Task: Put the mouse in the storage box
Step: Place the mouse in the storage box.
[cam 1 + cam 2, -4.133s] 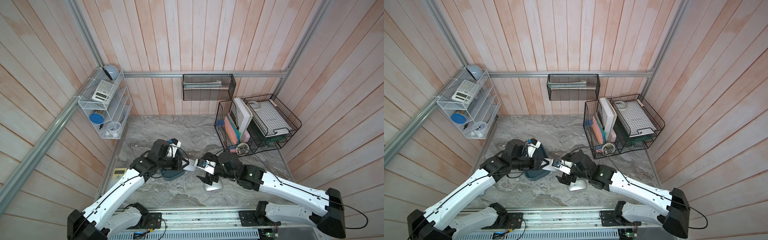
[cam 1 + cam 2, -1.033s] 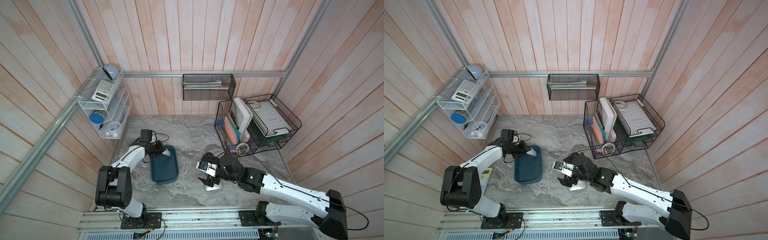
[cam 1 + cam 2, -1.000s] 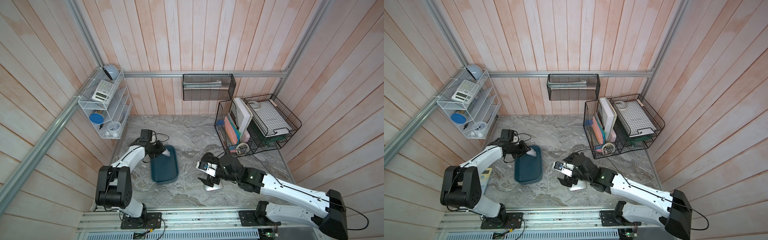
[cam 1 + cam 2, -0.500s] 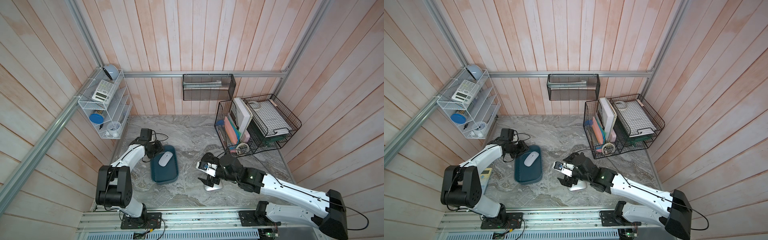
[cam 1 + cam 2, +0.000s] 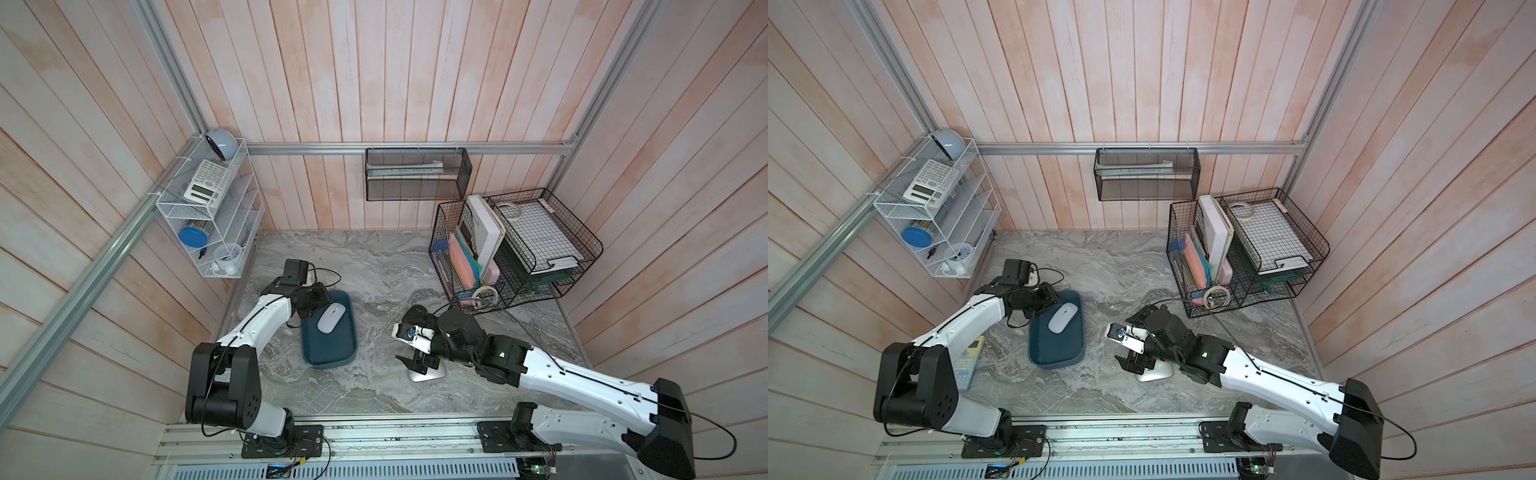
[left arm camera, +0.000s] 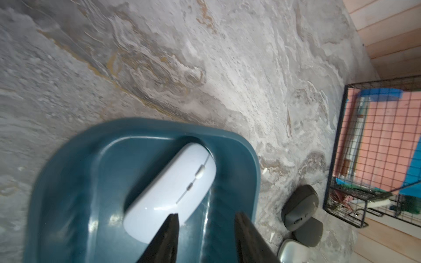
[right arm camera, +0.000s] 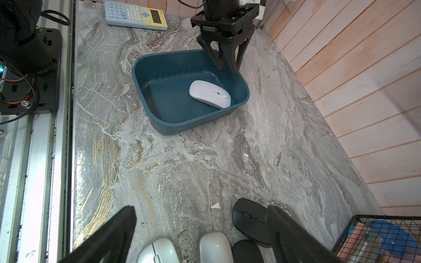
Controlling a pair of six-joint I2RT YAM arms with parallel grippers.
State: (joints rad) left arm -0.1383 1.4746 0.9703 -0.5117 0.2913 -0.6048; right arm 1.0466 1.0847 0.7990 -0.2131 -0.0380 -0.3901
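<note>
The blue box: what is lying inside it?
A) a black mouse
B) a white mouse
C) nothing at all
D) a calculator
B: a white mouse lies alone on the floor of the storage box, and the left gripper over the rim is open and holds nothing.

No word, brand or number can be read anywhere in these views. The blue and yellow calculator (image 7: 136,15) on the marble table (image 7: 182,170) and the white calculator (image 5: 207,184) in the white wire rack (image 5: 174,210) both show rows of keys and a display, but every mark on them is too small to make out. The white book (image 5: 484,232) in the black wire basket (image 5: 440,232) seems to bear dark print, also illegible.
</note>
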